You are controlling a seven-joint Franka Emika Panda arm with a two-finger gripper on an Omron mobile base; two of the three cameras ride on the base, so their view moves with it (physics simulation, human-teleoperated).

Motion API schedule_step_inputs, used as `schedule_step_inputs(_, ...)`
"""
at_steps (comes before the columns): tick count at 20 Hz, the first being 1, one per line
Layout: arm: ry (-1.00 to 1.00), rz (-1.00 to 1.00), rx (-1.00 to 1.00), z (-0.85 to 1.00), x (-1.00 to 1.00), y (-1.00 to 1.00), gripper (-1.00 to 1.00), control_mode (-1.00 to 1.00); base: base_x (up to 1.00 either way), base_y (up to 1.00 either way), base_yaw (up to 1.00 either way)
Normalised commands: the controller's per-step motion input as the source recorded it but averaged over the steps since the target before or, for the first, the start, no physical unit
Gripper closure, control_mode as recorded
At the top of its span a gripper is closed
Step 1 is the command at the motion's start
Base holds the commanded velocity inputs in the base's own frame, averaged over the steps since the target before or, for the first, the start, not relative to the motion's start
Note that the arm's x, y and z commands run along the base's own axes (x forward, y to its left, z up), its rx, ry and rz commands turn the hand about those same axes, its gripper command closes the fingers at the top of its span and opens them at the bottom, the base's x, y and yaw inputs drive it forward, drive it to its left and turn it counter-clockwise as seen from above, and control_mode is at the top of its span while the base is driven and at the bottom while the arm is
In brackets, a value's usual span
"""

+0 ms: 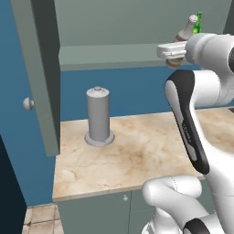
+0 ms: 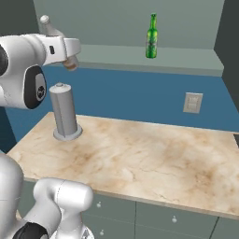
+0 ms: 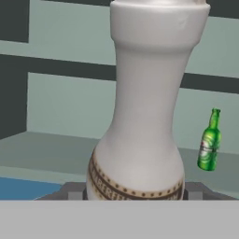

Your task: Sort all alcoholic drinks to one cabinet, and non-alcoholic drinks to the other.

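My gripper [image 3: 135, 192] is shut on the lower body of the pale grey-beige bottle [image 3: 144, 116], with a dark finger [image 3: 73, 191] on each side of it. The bottle [image 1: 186, 31] leans a little and hangs at the height of the open wall cabinet's floor [image 1: 114, 55], at its front edge. In the right base view, its neck [image 2: 46, 22] rises above my hand [image 2: 65, 49]. The slim green bottle [image 2: 151, 36] stands upright on the cabinet floor [image 2: 186, 58], further to the right and apart from the held one. It also shows as the green bottle [image 3: 209, 142] and the green bottle [image 1: 197, 23].
A tall grey cylinder [image 1: 98, 116] on a round base stands on the marble counter [image 1: 137, 155] below the cabinet. The open cabinet door [image 1: 39, 68] with its round knob [image 1: 28, 103] juts out at the left. A wall outlet [image 2: 193, 102] sits on the blue backsplash.
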Motion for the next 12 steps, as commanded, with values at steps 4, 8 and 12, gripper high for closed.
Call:
schedule_step_inputs(4, 0.0, 0.0, 0.0, 0.0, 0.29, 0.0, 1.0, -1.0, 0.0, 0.0, 0.0)
schedule_step_inputs(8, 0.0, 0.0, 0.0, 0.0, 0.28, 0.0, 1.0, -1.0, 0.0, 0.0, 0.0)
schedule_step_inputs(12, 0.0, 0.0, 0.0, 0.0, 0.28, 0.0, 1.0, -1.0, 0.0, 0.0, 0.0)
